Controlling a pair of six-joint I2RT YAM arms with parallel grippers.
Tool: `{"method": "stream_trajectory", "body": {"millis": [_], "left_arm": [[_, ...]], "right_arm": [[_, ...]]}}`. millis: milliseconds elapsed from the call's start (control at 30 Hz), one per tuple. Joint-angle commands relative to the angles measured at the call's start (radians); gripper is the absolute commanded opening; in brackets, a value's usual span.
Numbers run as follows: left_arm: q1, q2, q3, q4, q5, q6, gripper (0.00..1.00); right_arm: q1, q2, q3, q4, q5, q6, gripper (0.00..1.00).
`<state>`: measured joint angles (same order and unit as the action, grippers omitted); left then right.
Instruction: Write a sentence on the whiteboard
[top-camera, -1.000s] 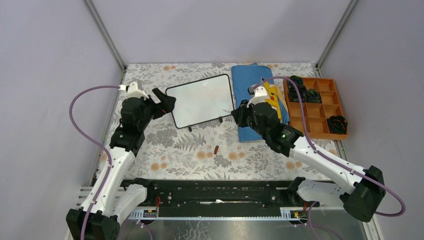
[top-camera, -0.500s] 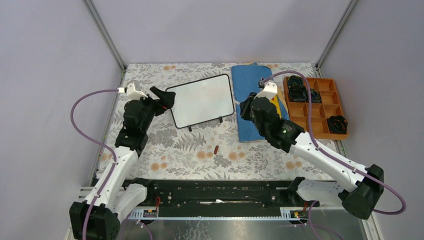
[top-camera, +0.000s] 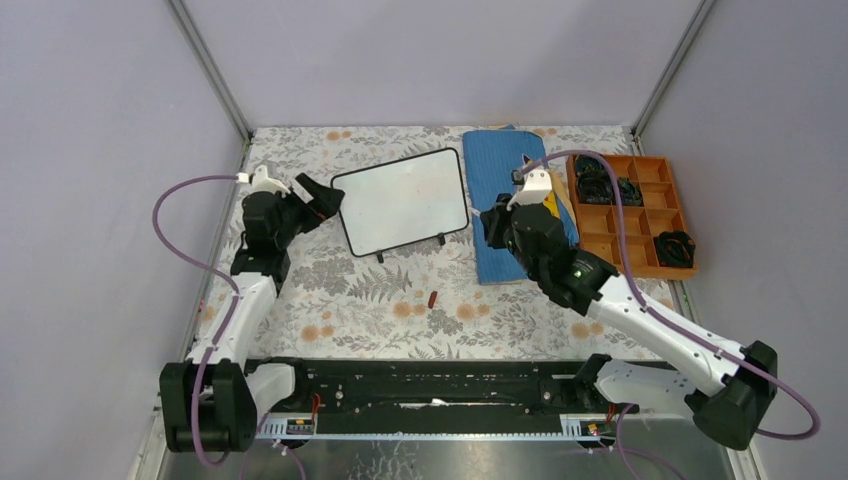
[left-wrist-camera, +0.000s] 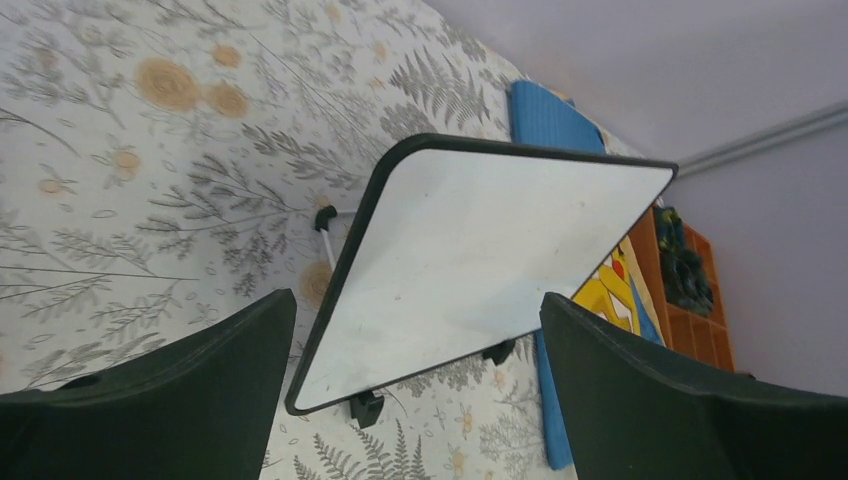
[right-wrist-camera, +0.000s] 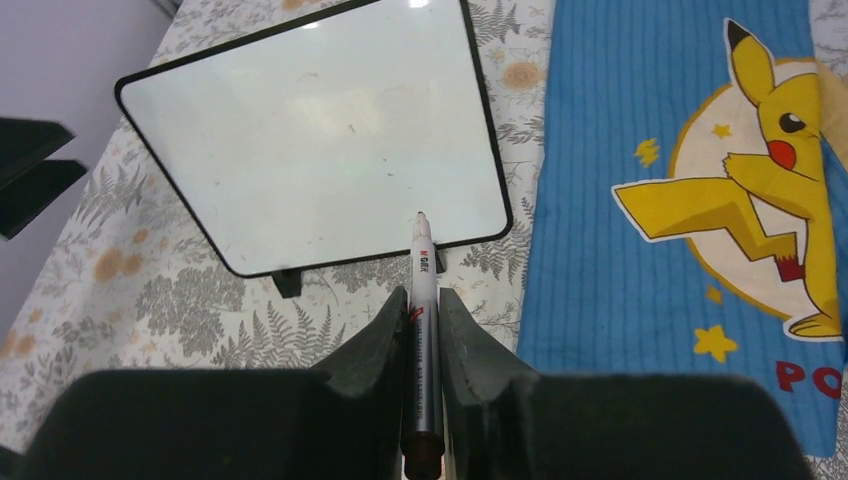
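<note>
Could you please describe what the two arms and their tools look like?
The left arm and right arm have white links with black joints. A purple cable loops beside each. The left tool and right tool are black with broad fingers; a small green light shows on the right arm.

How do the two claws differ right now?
The left gripper stands wide open and empty, off the left edge of the whiteboard. The right gripper is shut on a marker, whose tip points at the whiteboard. Both have black fingers and face the blank whiteboard.
</note>
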<state>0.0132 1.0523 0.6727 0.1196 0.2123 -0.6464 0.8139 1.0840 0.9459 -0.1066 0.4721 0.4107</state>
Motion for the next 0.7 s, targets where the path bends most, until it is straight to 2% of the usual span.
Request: {"method": "stream_trajectory", "body": {"millis": [0, 167, 300, 500, 667], "left_arm": [[0.033, 0.062, -0.016, 0.167, 0.215, -0.025, 0.99], [0.05, 0.039, -0.088, 0.248, 0.246, -0.036, 0.98], [0.03, -0.066, -0.125, 0.159, 0.195, 0.029, 0.96], [-0.166, -0.121, -0.081, -0.167, -0.042, 0.16, 0.92], [-0.348, -0.111, -0.071, -0.257, -0.203, 0.14, 0.87]], "right_arm": [[0.01, -0.052, -0.019, 0.093, -0.096, -0.089, 0.0], [0.011, -0.057, -0.025, 0.094, -0.148, -0.1, 0.0], [0.011, -0.072, -0.048, 0.097, -0.155, -0.108, 0.0], [0.01, -0.077, -0.069, 0.144, -0.178, -0.091, 0.0], [0.011, -0.067, -0.078, 0.133, -0.186, -0.066, 0.0]]}}
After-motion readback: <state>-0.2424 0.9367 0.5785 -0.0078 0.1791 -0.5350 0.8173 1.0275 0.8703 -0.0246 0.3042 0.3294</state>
